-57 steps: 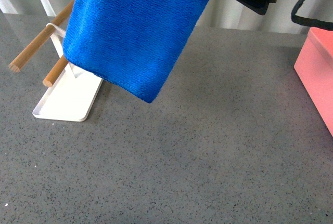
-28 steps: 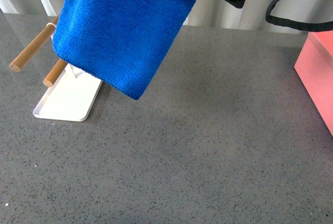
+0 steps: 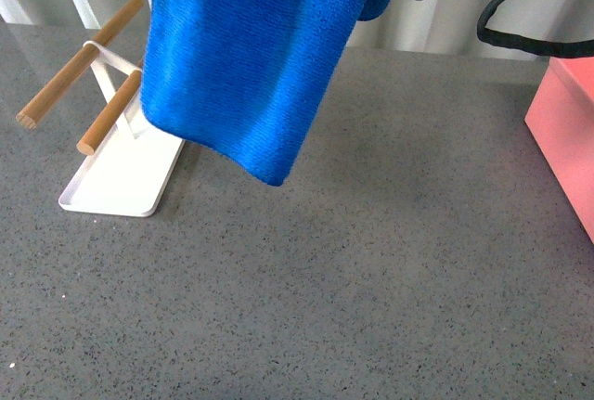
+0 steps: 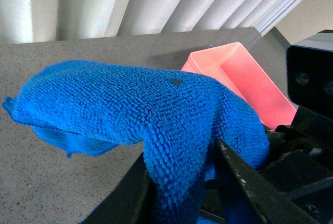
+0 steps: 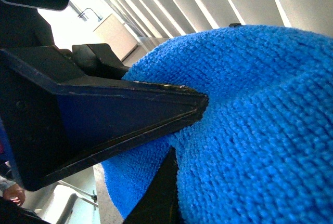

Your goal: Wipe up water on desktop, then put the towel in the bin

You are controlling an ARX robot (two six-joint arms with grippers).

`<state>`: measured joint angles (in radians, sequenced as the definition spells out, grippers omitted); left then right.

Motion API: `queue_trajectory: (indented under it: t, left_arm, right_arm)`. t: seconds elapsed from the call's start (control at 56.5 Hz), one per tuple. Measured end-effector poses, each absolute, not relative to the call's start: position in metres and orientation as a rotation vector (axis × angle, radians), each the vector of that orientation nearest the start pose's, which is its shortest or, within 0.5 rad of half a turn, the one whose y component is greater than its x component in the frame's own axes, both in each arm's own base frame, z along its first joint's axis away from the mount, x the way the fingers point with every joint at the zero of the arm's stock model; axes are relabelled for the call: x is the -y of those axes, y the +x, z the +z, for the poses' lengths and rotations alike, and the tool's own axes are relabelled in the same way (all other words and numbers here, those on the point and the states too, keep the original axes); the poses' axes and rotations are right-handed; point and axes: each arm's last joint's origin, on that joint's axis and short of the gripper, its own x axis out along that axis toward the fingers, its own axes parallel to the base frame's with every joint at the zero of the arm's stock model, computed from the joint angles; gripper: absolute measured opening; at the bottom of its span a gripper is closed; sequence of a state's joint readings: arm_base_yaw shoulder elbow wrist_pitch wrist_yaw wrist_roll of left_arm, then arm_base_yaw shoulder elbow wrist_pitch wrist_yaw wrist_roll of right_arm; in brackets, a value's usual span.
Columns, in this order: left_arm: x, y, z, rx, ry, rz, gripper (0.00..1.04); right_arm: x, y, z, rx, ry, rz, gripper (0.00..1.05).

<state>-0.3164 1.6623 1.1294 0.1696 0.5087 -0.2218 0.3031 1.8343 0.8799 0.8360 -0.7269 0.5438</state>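
Front view: the towel (image 3: 246, 57) hangs from the top centre of the frame, clear of the tabletop (image 3: 371, 279). I can make out no puddle, so I judge the wipe already done. Next, the cloth needs lowering into the bin. The white tray (image 3: 121, 182) with its wooden bars (image 3: 79, 66) stands at left, close behind the cloth, and could snag it. The bin (image 3: 566, 122) waits at the right edge.

Left wrist view: the left end effector (image 4: 182, 193) is clenched on a fold of towel, with the bin beyond.

Right wrist view: the right end effector (image 5: 190, 128) seems to be pinching the towel too.
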Motion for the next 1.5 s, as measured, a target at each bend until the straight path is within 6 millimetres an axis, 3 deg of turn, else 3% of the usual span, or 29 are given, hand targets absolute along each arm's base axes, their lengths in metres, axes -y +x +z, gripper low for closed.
queue_trajectory:
  t: [0.23, 0.301, 0.371, 0.513, 0.743, 0.814, 0.92, 1.061, 1.256, 1.503]
  left_arm:
    - [0.132, 0.348, 0.261, -0.463, -0.243, -0.789, 0.76]
    - [0.132, 0.352, 0.263, -0.373, -0.222, -0.567, 0.91]
    - [0.131, 0.354, 0.264, -0.339, -0.202, -0.439, 1.0]
    - [0.121, 0.356, 0.26, -0.301, -0.141, -0.164, 0.98]
    - [0.118, 0.356, 0.259, -0.296, -0.121, -0.135, 0.98]
    - [0.112, 0.349, 0.254, -0.149, -0.077, -0.048, 0.86]
    - [0.084, 0.315, 0.238, -0.006, -0.04, -0.019, 0.63]
    - [0.056, 0.279, 0.225, 0.014, -0.024, 0.004, 0.37]
    - [0.038, 0.242, 0.203, -0.011, -0.011, -0.01, 0.05]
    - [0.022, 0.207, 0.189, -0.008, -0.007, -0.003, 0.04]
  right_arm:
    - [-0.116, 0.345, 0.178, -0.415, 0.522, 0.919, 0.04]
    - [-0.112, 0.345, 0.179, -0.417, 0.516, 0.903, 0.04]
    - [-0.107, 0.344, 0.181, -0.415, 0.507, 0.891, 0.04]
    - [-0.094, 0.344, 0.186, -0.412, 0.484, 0.838, 0.04]
    - [-0.078, 0.341, 0.191, -0.414, 0.449, 0.789, 0.04]
    - [-0.076, 0.339, 0.193, -0.416, 0.434, 0.784, 0.04]
    - [-0.073, 0.339, 0.193, -0.42, 0.417, 0.769, 0.04]
    - [-0.071, 0.338, 0.193, -0.422, 0.403, 0.757, 0.04]
    - [-0.072, 0.338, 0.193, -0.426, 0.393, 0.755, 0.04]
    - [-0.073, 0.338, 0.192, -0.43, 0.384, 0.734, 0.04]
